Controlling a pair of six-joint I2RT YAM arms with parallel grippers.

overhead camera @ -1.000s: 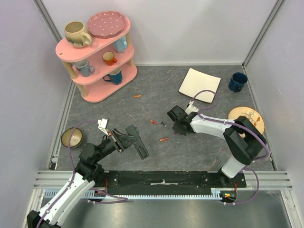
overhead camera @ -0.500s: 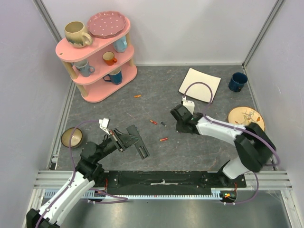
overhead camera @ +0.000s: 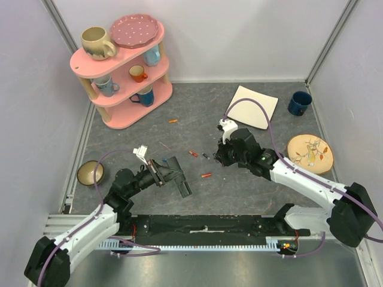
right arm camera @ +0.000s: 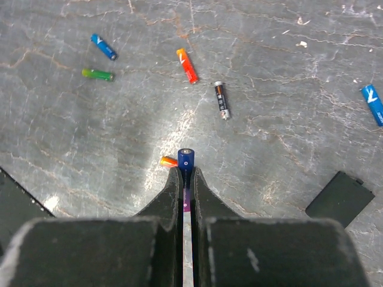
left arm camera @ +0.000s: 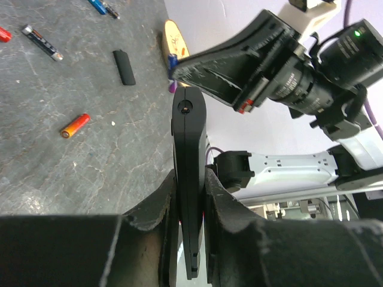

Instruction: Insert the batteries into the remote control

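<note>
Within the last second the right gripper (right arm camera: 186, 176) has shut its fingers tight on a blue battery (right arm camera: 186, 158), pinching it end-up between the tips. It has also lifted off the grey table (overhead camera: 269, 179) and swung toward the left arm. The left gripper (left arm camera: 189, 185) has stayed clamped on the broad faces of the remote (left arm camera: 188, 131), which sticks out beyond its fingers, and has carried it a little toward the middle. From the left wrist we see the right gripper's tips hanging just past the remote's far end, not touching it. We judge the pick done and the insertion next. The two arms must now line the battery up with the recess, though we cannot tell which way the recess faces. An orange battery (right arm camera: 169, 161) lies loose on the table, with others well apart from it. A small black cover (right arm camera: 340, 194) lies there too, so the recess is probably open.
</note>
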